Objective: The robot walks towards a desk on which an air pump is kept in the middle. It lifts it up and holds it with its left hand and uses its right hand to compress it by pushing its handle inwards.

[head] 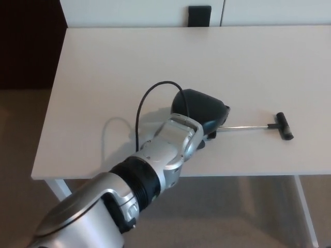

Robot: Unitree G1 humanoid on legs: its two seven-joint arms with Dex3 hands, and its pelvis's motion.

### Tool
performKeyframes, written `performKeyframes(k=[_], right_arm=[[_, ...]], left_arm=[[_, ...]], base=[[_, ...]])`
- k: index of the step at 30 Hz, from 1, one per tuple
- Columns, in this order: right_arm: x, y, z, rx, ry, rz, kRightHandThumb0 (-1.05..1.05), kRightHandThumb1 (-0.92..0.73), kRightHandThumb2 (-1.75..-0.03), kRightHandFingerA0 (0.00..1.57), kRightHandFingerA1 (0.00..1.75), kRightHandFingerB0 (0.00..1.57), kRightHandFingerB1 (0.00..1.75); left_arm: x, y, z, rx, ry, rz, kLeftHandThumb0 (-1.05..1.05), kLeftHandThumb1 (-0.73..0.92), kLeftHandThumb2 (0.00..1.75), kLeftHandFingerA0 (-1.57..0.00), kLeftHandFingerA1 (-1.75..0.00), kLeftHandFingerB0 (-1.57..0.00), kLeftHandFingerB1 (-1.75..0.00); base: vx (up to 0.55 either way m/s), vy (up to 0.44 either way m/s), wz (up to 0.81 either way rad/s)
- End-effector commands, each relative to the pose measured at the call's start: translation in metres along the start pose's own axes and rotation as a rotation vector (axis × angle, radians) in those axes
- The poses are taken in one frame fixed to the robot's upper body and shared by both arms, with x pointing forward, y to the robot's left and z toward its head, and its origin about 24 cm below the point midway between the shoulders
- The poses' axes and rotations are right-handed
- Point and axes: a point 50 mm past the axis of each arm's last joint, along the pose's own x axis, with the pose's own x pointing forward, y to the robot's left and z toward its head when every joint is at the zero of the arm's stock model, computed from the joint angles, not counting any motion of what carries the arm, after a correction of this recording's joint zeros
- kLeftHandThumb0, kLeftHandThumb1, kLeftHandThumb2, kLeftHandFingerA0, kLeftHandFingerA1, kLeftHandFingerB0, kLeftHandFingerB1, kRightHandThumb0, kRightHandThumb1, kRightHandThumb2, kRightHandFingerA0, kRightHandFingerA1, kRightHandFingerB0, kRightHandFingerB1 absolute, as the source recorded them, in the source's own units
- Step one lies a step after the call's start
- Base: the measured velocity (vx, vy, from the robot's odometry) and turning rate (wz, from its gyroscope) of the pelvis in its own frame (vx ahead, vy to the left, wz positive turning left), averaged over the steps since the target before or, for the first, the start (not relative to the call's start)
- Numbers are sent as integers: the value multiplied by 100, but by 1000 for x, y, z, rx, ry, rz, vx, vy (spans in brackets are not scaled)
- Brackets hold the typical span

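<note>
Nearest the camera the left arm's silver forearm runs up from the lower left, ending in the left hand (199, 109), whose dark shell covers the air pump (248, 127) body near the front edge of the desk (103, 67). The fingers sit hidden under the hand and wrist, so I cannot tell whether they are closed on the barrel or only resting over it. A black cable loops up behind the wrist.

Out from under the fingers, to their right, the thin metal rod runs level to the black T-handle (283, 126), fully extended and apart from the hand.

The pump looks light and rigid, likely plastic with a smooth, round barrel that could roll or slip; the sound grip is around the barrel's middle, well clear of the rod. The rod seems slender enough to bend under a sideways load, so the push belongs square on the T-handle.

Beyond the fingers the desk lies bare; a small black block (199, 15) sits past its far edge. The right hand does not show.
</note>
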Motion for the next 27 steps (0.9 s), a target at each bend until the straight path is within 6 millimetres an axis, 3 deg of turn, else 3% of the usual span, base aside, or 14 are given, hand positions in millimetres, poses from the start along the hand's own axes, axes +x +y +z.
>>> performKeyframes(k=[1, 2, 3, 4, 7, 8, 10, 11, 13, 14, 21, 23, 24, 27], right_arm=[[-3, 13, 75, 9, -342, -17, -31, -53, -92, 82, 80, 66, 69], [1, 15, 83, 0, -381, -17, -31, -67, -60, 85, 75, 69, 54], [3, 16, 88, -4, -404, -17, -31, -67, -60, 85, 75, 69, 54], [10, 16, 94, -12, -440, -37, -34, -66, -60, 84, 74, 67, 55], [18, 16, 99, -25, -472, -70, -34, -66, -60, 84, 74, 67, 55], [24, 14, 103, -30, -505, -84, -35, -73, -62, 71, 65, 61, 52], [28, 13, 106, -33, -530, -95, -35, -73, -62, 71, 65, 61, 52], [42, 10, 114, -37, -574, -110, -50, -63, -101, 41, 60, 29, 53], [57, 8, 124, -40, -617, -128, -50, -63, -101, 41, 60, 29, 53], [72, 6, 132, -46, -626, -143, -53, -82, -64, 34, 38, 29, 33], [111, 4, 134, 2, -616, -152, -55, -83, -64, 29, 41, 25, 35], [127, 8, 127, 1, -586, -120, -48, -90, -66, 18, 37, 17, 33], [138, 13, 122, -10, -538, -92, -34, -60, -114, 0, 49, 0, 48], [162, 19, 110, -23, -433, -39, -36, -53, -110, 0, 49, 0, 49]], left_arm=[[-11, -8, -35, -86, 4, -2, -26, 75, 61, -80, -101, -63, -57], [-12, -5, -38, -96, -5, 22, -23, 78, 63, -75, -120, -63, -63], [-13, -4, -40, -101, -12, 38, -23, 78, 63, -75, -120, -63, -63], [-16, 1, -43, -95, -26, 61, -20, 74, 64, -69, -149, -58, -75], [-19, 5, -47, -83, -41, 79, -20, 74, 64, -69, -149, -58, -75], [-22, 7, -48, -105, -56, 92, -19, 80, 62, -68, -162, -46, -124], [-24, 9, -49, -122, -68, 103, -19, 80, 62, -68, -162, -46, -124], [-28, 14, -52, -136, -84, 129, -19, 85, 62, -77, -174, -45, -142], [-33, 19, -57, -144, -101, 157, -19, 85, 62, -77, -174, -45, -142], [-37, 23, -59, -142, -113, 155, -23, 84, 64, -75, -169, -57, -108], [-49, 25, -64, -151, -129, 154, -18, 82, 61, -71, -169, -47, -134], [-53, 25, -64, -148, -133, 155, -18, 80, 53, -69, -175, -42, -147], [-56, 26, -65, -151, -144, 159, -20, 81, 54, -67, -174, -42, -145], [-61, 27, -63, -167, -168, 170, -24, 77, 59, -66, -168, -59, -111]], base=[[0, 0, 0], [0, 0, 0], [0, 0, 0], [0, 0, 0], [0, 0, 0], [0, 0, 0], [0, 0, 0], [0, 0, 0], [0, 0, 0], [0, 0, 0], [0, 0, 0], [0, 0, 0], [0, 0, 0], [0, 0, 0]])
